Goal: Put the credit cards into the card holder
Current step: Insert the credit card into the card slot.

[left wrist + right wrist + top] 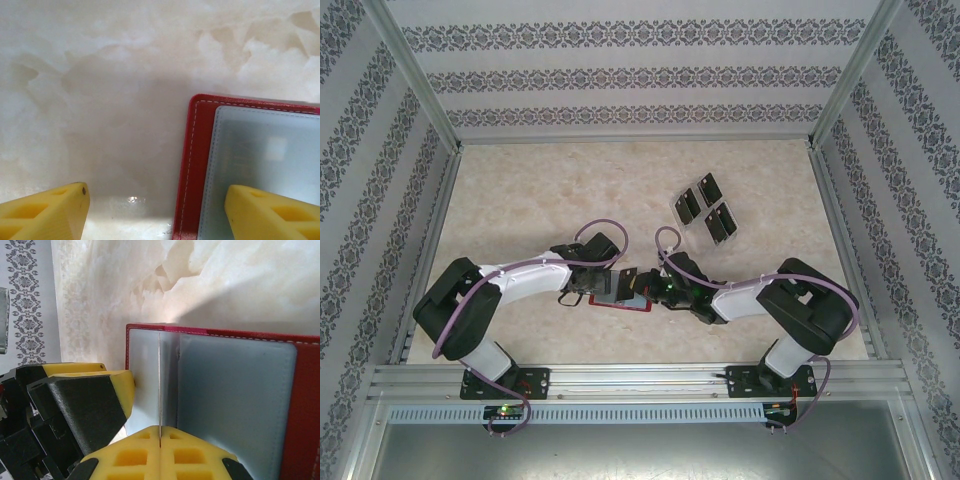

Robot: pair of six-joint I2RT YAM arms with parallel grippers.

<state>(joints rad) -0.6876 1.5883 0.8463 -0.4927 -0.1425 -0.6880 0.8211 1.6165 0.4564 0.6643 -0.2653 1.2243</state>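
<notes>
Partly cut off by the frame edge, the card holder (pixel 192 165) lies open on the table (pixel 125 100). Its red stitched border and one greyish pocket show in the left wrist view. The left gripper (pixel 156 192) has its jaws spread wide. One yellow finger hangs over the pocket and the other over bare table, so the holder's corner sits between them. Whether either finger touches down cannot be told.

The right gripper (pixel 160 432) has its jaws pressed together, right at the near edge of the holder's grey lining. A thin pale line runs straight out from the seam between the fingers to the holder's far red edge. It may be a card seen edge-on or a fold in the lining; I cannot tell which. Just to one side of these jaws stands a finger of the left gripper, over the lining.

From above, both arms hide most of the holder. Several credit cards (pixel 705 207) lie well beyond the right gripper's jaws, too small to read.
</notes>
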